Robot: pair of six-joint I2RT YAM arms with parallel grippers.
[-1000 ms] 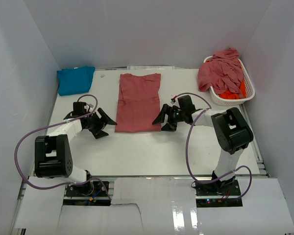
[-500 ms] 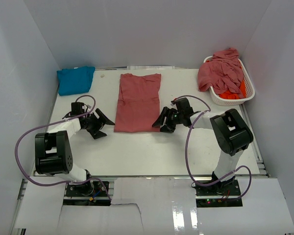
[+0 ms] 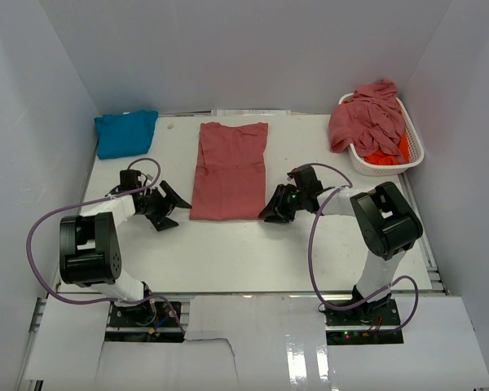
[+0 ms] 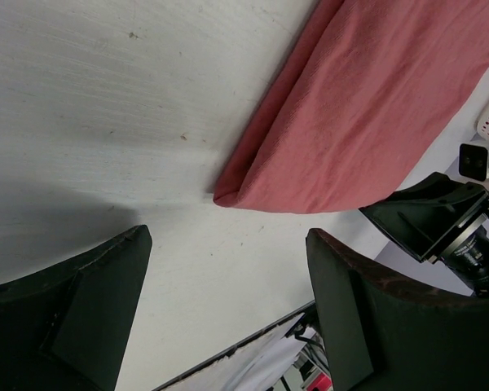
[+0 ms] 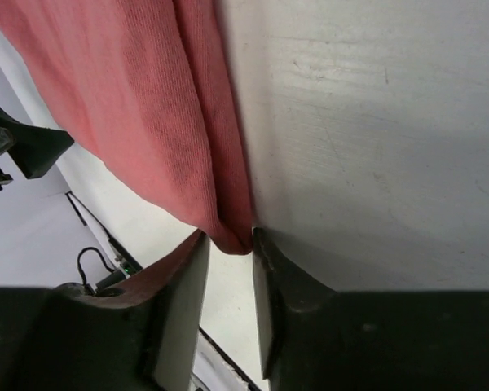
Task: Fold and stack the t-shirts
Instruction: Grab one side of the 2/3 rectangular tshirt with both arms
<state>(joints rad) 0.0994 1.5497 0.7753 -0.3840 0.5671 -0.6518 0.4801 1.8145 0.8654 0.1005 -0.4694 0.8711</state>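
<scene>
Between the two end effectors, a rose shirt [image 3: 230,169] lies flat on the white bench [image 3: 228,252], folded into a long narrow strip. Its long axis runs straight away from the arm bases. The near short edge is about level with both end effectors, and the far edge points at the back wall.

The left end effector [image 3: 171,208] sits low on the bench, just left of the strip's near left corner. Its jaws are spread wide and hold nothing. In its wrist view the rounded folded corner lies just beyond the gap, apart from both fingers [image 4: 81,309], with bare bench between.

The right end effector [image 3: 273,213] is at the strip's near right corner. Its jaws are narrow, with only a thin slot left between them. The right wrist view shows the tip of the corner dipping into that slot between the two fingertips [image 5: 183,285], with pale bench showing further down the slot. Whether the cloth is pinched cannot be told.

Well beyond the left end effector, in the far left corner, lies a folded blue shirt [image 3: 125,133]. Far to the right of the right end effector stands a white basket [image 3: 389,169], heaped with crumpled rose shirts [image 3: 365,118] over an orange shirt [image 3: 386,155].
</scene>
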